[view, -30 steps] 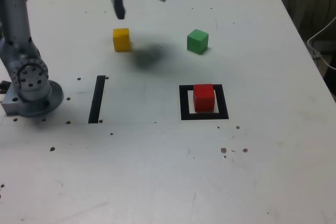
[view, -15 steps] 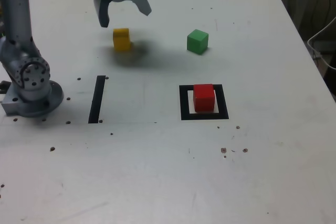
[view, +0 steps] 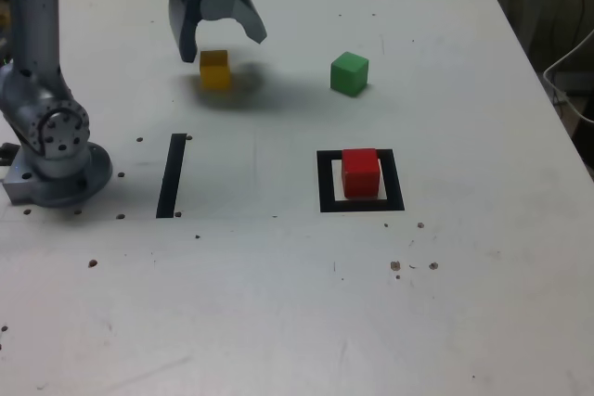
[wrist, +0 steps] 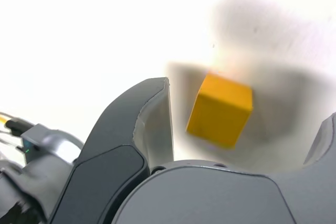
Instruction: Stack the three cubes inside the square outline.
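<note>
1. We see one grey robot arm on a white table (view: pixel 278 303). Its base sits at the exterior view's left, and its gripper (view: pixel 216 41) hangs over the far left part of the table.

2. The gripper's jaws are spread wide and hold nothing. In the wrist view the yellow cube (wrist: pixel 219 109) sits in the gap between them, touching neither jaw so far as we can tell.

3. In the exterior view the yellow cube (view: pixel 214 70) rests on the table just below the jaw tips, not overlapped by them.

4. The green cube (view: pixel 349 73) stands well to the right of it, also on the far side. The red cube (view: pixel 360 172) sits inside the square outline (view: pixel 324 183), nearer to us and to the right.

5. We judge the task is at its second cube: only red is in place, with nothing stacked on it.

6. First risk: the cube looks turned at an angle to the jaws in the wrist view, so closing could twist it or catch it by its corners.

7. Second risk: a jaw tip coming down on the cube's top would knock it aside.

8. Third risk: a weak or crooked grip could drop the cube in transit, or set it down skewed on the red one and topple the stack.
</note>
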You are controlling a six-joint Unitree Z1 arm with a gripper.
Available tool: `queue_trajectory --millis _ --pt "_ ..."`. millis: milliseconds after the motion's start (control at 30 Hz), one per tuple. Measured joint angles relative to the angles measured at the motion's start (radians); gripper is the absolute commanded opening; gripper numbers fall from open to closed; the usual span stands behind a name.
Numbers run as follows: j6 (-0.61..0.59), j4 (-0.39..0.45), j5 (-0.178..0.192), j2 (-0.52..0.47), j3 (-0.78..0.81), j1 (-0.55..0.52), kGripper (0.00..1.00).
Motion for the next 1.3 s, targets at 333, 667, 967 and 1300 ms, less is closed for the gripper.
queue_trajectory --millis 333,667,967,1300 --pt "0.001 -0.058 0.003 0.023 0.023 0.036 0.98" --pt "0.026 -0.072 -0.02 0.023 0.067 0.044 0.85" --pt "0.079 -0.142 -0.062 0.024 0.093 0.013 0.65" --pt "0.086 -0.149 -0.057 0.036 0.095 0.011 0.42"
